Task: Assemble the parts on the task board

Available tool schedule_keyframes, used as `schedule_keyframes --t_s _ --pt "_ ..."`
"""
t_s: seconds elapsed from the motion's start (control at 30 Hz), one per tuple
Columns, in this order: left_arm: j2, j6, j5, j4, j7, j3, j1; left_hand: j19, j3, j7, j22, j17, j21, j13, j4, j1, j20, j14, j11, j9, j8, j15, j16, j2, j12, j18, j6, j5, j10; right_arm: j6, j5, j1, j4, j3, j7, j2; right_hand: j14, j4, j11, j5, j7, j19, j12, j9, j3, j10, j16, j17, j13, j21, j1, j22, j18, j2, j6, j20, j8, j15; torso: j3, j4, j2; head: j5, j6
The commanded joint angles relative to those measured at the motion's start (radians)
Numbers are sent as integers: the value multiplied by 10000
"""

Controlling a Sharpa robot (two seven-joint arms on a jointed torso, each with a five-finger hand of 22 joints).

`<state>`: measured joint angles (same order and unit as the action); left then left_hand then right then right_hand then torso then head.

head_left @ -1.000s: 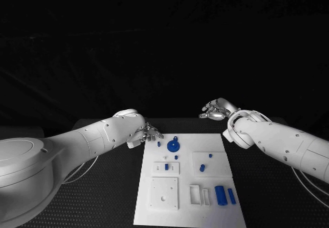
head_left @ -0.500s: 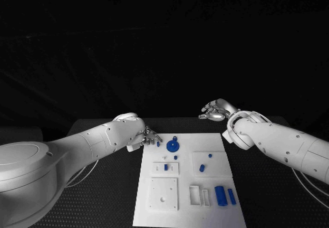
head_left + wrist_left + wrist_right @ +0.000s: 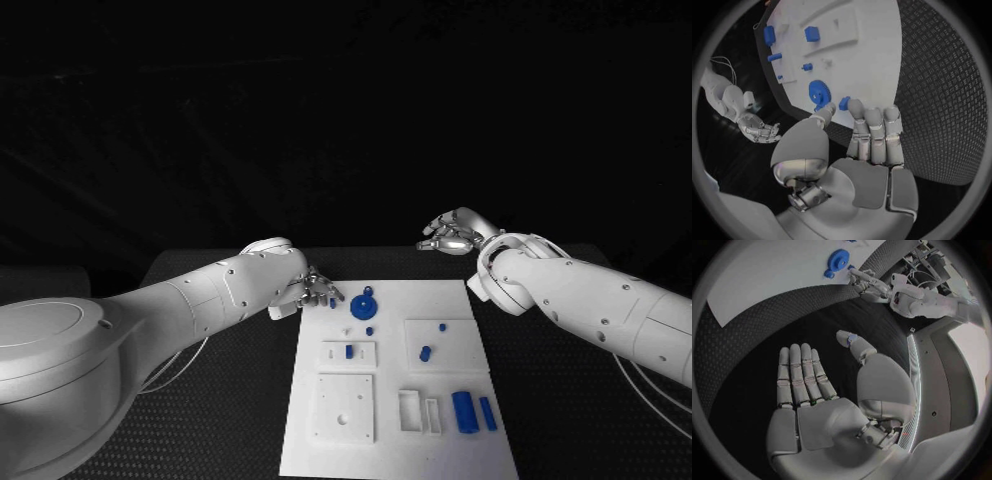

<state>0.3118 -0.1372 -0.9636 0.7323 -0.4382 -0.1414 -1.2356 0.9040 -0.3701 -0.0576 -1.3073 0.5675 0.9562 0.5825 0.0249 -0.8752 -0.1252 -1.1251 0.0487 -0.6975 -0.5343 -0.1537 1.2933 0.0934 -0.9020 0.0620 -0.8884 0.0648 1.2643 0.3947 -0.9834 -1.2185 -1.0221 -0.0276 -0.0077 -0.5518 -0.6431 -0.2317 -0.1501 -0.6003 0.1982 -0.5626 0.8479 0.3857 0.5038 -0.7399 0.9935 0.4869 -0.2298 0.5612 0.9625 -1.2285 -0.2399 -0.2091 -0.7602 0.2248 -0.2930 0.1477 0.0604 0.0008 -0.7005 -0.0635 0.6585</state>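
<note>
The white task board (image 3: 397, 440) lies in the middle of the table. My left hand (image 3: 317, 288) is at the board's far left corner. Its thumb and a fingertip (image 3: 856, 106) stand open around a small blue part (image 3: 844, 103) that sits on the board (image 3: 867, 55) beside the blue gear (image 3: 365, 305). The same part (image 3: 335, 302) shows just under those fingers in the head view. My right hand (image 3: 451, 232) hovers beyond the board's far right corner, over the black table. Its fingers (image 3: 801, 372) are stretched out, its thumb stands apart, and it holds nothing.
Small blue pegs (image 3: 369, 331) (image 3: 426, 353) (image 3: 349, 351) stand mid-board. A blue cylinder (image 3: 463, 411) and a thinner pin (image 3: 488, 413) lie at the near right beside white slots (image 3: 411, 408). A white square block (image 3: 346, 407) sits at the near left. Black table surrounds the board.
My left hand has dropped a little toward the board's far left corner, down onto the small blue part. The right hand has hardly moved.
</note>
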Motion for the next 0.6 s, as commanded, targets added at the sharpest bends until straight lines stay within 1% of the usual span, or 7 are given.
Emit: schedule_keyframes --t_s 0.03,0.2,0.27,0.37,0.5,0.6 --pt "-24 -262 -23 29 103 4 -3 -61 48 -30 -117 12 -67 13 -34 -19 -1200 59 28 12 53 -6 -30 -102 -37 -158 49 37 -71 0 5 -3 -4 5 72 15 81 61 -29 -57 252 40 48 -11 8 49 58 -17 14 -30 -15 -9 29 59 66 48 -65 -5 3 3 -8 -9 3" --pt "-26 -275 -23 22 103 4 -3 -62 55 -31 -120 14 -69 14 -56 -43 -1199 59 29 14 52 -6 -28 -114 -38 -159 45 39 -72 -3 5 -3 3 5 67 21 81 62 -29 -57 252 40 49 -11 8 49 59 -18 15 -30 -15 -10 29 59 66 48 -65 -5 2 -2 -14 -19 -4" --pt "-29 -269 -23 15 102 4 -3 -70 -14 -24 -133 17 -67 17 -250 -300 -1208 69 32 14 44 -9 -26 -201 -43 -147 31 165 -79 -5 5 -3 4 5 67 30 81 62 -29 -58 252 40 50 -12 8 49 59 -19 16 -30 -14 -10 29 60 66 48 -65 -5 3 -5 -16 -21 -7" --pt "-43 -220 -23 3 105 4 -3 -77 47 -39 -147 23 -72 20 -371 -350 -1180 83 19 28 46 7 -21 -322 -48 -179 15 323 -86 -7 5 -3 5 5 68 37 82 63 -29 -59 252 39 52 -12 9 49 62 -22 20 -30 -13 -12 28 65 64 48 -66 -5 2 -6 -22 -28 -15" --pt "-52 -212 0 2 136 4 -3 -78 68 -44 -154 26 -82 20 -477 -404 -1174 90 14 45 54 13 -19 -456 -52 -189 10 418 -88 -11 5 -3 7 6 71 46 82 63 -28 -59 252 38 55 -13 10 48 64 -24 24 -31 -12 -13 27 67 65 49 -67 -5 1 -3 -23 -25 -24" --pt "-64 -171 28 -3 164 4 -2 -79 65 -46 -160 28 -91 19 -554 -450 -1170 92 10 56 55 18 -16 -598 -54 -194 -3 433 -89 -16 5 -3 13 6 72 54 83 64 -28 -59 252 38 57 -13 10 48 66 -27 27 -31 -11 -14 27 69 64 49 -67 -5 8 -6 -29 -26 -12"
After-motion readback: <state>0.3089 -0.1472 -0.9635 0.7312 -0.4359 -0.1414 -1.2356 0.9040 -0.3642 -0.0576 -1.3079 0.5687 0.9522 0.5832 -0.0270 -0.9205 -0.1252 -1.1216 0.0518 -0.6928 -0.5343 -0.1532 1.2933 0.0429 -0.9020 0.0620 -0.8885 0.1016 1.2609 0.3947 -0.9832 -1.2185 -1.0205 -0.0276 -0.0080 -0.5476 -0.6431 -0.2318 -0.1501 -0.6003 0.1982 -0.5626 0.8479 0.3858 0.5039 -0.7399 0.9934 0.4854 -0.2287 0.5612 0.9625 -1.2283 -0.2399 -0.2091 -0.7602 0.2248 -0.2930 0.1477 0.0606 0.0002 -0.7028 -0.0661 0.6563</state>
